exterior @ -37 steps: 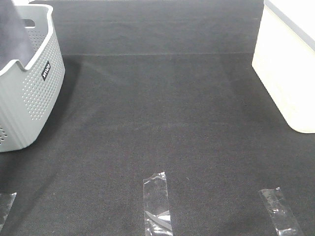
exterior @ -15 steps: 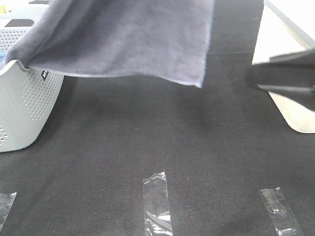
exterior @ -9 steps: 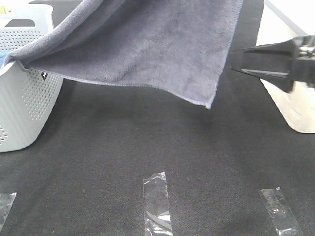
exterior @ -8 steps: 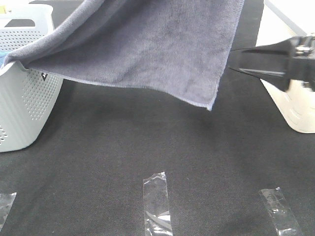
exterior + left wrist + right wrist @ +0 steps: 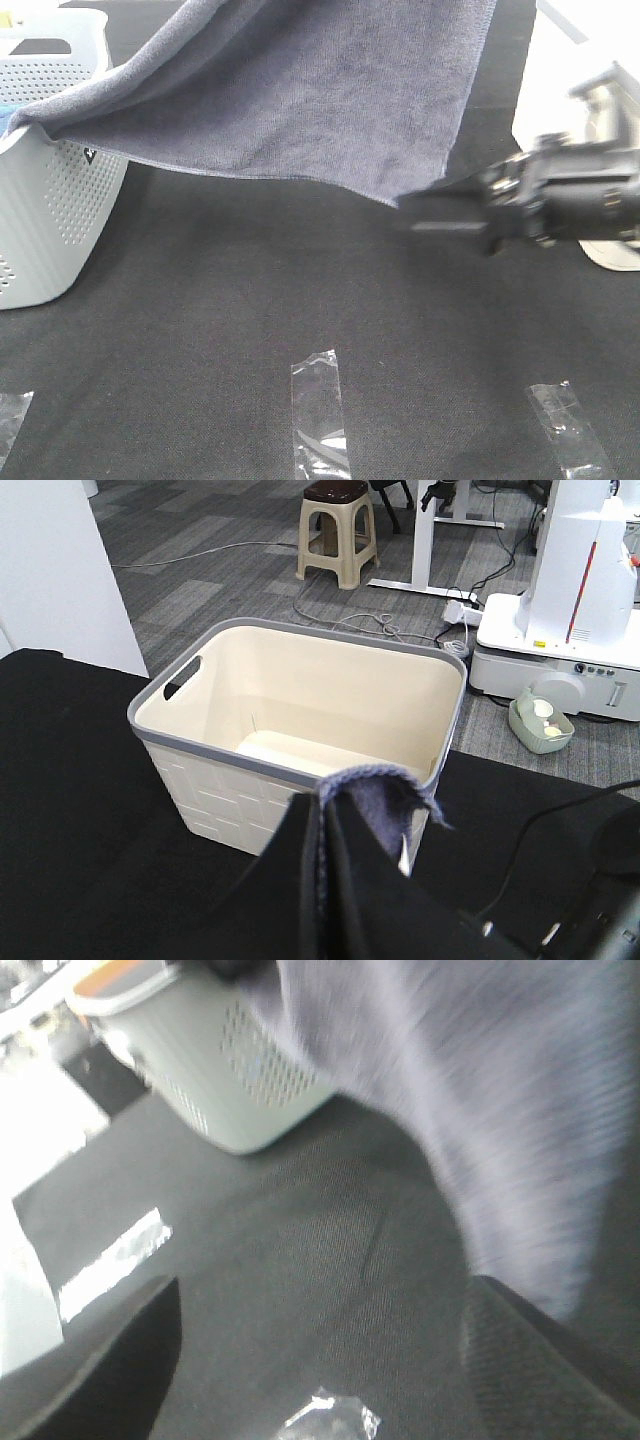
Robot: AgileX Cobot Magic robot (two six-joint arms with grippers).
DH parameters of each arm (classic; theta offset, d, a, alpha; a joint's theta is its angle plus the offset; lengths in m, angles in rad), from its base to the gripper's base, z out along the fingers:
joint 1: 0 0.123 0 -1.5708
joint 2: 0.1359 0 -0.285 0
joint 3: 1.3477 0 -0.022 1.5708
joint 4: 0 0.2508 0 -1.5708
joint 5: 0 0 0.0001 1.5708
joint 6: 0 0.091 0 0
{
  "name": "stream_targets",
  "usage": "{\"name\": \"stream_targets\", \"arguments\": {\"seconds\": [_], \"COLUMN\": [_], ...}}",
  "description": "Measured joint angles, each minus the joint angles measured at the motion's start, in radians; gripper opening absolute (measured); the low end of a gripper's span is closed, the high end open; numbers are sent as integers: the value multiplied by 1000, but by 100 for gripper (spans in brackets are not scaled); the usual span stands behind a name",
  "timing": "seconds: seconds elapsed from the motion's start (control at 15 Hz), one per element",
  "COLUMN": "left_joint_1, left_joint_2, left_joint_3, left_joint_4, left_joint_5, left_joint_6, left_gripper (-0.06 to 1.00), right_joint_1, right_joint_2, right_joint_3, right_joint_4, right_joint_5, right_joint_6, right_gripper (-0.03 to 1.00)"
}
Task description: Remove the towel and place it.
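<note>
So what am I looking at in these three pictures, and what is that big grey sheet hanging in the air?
It is a robot with two arms, each ending in jaws. One picture comes from a camera mounted high above the black table; the other two come from cameras on the arms' wrists.

The grey sheet is the towel. The left gripper has a bunch of it pinched in its jaws and holds it up, while one end trails over the rim of the grey perforated basket. The right gripper, blurred by motion, is beside the towel's hanging corner, its jaws wide apart in its own wrist view.

A cream basket stands on the other side, and strips of clear tape are stuck on the table.
</note>
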Motion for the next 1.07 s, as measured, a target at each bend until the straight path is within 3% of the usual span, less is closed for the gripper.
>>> {"name": "stream_targets", "arguments": {"seconds": [0.2, 0.53, 0.87, 0.93, 1.07], "left_joint_1": [0, 0, 0, 0, 0], "left_joint_2": [0, 0, 0, 0, 0], "left_joint_3": [0, 0, 0, 0, 0], "left_joint_4": [6, 7, 7, 7, 7], "left_joint_5": [0, 9, 24, 24, 24], "left_joint_6": [0, 0, 0, 0, 0], "left_gripper": [0, 0, 0, 0, 0], "right_joint_1": [13, 13, 13, 13, 13], "right_joint_2": [64, 74, 74, 74, 74], "right_joint_3": [-62, -74, -74, -81, -98], "right_joint_4": [2, 3, 5, 5, 5], "right_joint_5": [-57, -260, -221, -139, -81], "right_joint_6": [39, 116, 107, 86, 80], "right_gripper": [73, 73, 73, 73, 68]}}
